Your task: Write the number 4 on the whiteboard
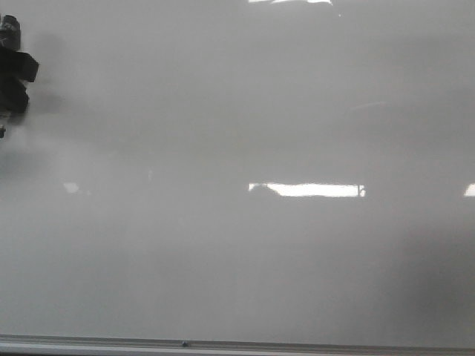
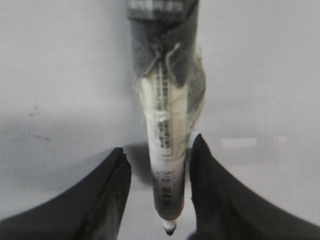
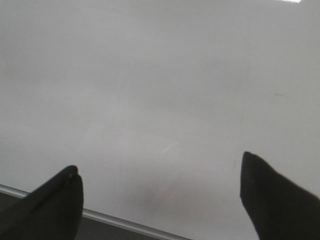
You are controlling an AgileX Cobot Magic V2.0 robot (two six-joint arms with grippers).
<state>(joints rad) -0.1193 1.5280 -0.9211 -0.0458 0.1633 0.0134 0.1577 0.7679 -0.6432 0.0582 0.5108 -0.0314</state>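
1. Black left gripper [image 1: 13,70] is seen at the far left edge of the whiteboard [image 1: 237,148]; a marker [image 2: 167,165] is clamped between its fingers [image 2: 112,195], tip down.
2. Pretty much the whole front view is filled by the board, with no 4 visible.
3. Right gripper [image 3: 160,195] is held wide open and empty over the silver rail [image 3: 115,220].

You see the right gripper [image 3: 160,200] with its two dark fingers [image 3: 50,205] spread wide, holding nothing, over the pale whiteboard [image 3: 160,90] near its silver rail [image 3: 120,221].
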